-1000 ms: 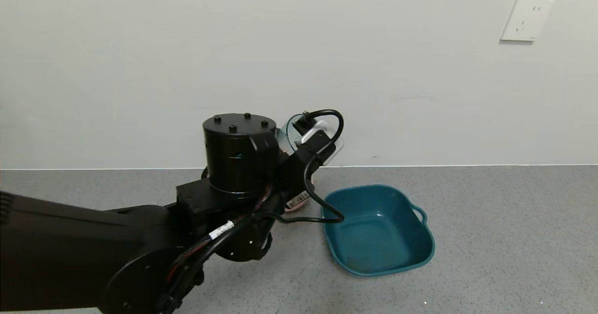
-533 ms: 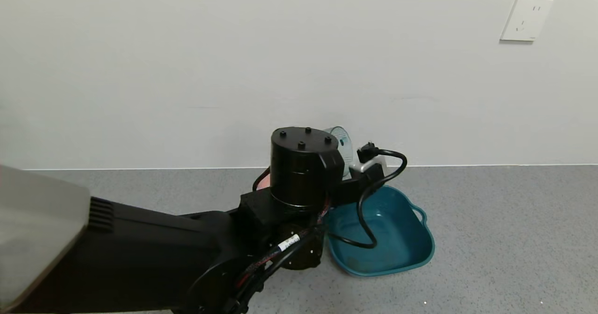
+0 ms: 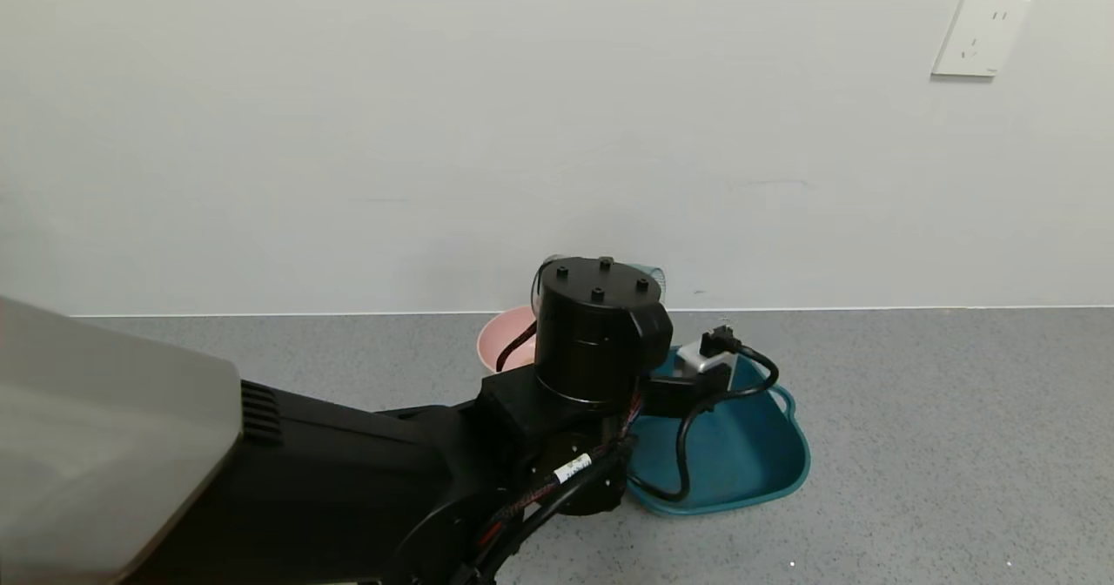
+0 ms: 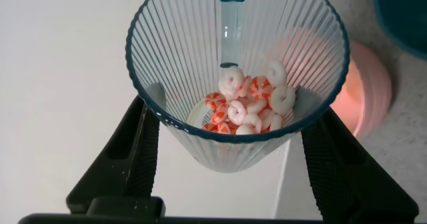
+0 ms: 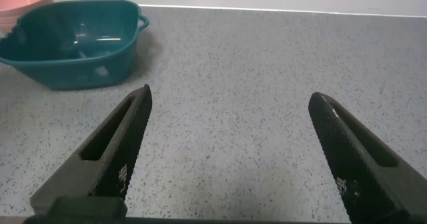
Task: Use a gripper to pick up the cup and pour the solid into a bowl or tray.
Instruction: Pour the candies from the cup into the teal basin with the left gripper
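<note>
Over the near-left part of the dark teal rounded-square plastic tray (image 3: 748, 454), the left end effector (image 4: 227, 144) is gripping the translucent ribbed blue-green cup (image 4: 233, 71) (orange-and-white disc pieces (image 4: 250, 104) inside, unpoured), while the right end effector (image 5: 230, 151) is idling, fingers apart.

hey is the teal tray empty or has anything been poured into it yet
Empty as far as shown. The right wrist view shows only a bare floor inside the teal tray; the orange and white pieces sit in the cup, clamped by the left gripper.
</note>
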Available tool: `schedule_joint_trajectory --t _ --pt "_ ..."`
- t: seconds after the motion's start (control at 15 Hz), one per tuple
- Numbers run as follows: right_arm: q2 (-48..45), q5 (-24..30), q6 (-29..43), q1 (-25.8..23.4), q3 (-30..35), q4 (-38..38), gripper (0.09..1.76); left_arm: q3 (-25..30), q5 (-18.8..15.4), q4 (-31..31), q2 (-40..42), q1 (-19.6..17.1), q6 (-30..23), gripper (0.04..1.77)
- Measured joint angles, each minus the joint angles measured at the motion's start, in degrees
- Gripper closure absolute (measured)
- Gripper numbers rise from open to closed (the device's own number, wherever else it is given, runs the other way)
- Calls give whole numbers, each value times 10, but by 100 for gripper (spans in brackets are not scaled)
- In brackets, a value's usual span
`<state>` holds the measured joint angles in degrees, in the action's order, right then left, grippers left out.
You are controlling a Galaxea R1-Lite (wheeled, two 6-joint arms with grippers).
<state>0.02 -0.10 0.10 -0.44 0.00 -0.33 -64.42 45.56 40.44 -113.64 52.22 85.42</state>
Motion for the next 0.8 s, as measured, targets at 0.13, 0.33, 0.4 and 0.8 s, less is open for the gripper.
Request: schedule_joint_trajectory --t 0.13,0.33,0.4,0.8 --pt "0 0 0 0 0 0 14 -4 -3 46 -8 2 72 53" --pt "0 0 0 0 0 0 14 -6 -6 145 -32 10 177 53" --pt "0 0 0 0 0 0 14 -5 -8 173 -43 14 212 53" --pt "0 0 0 0 0 0 14 10 -20 180 -76 52 297 53"
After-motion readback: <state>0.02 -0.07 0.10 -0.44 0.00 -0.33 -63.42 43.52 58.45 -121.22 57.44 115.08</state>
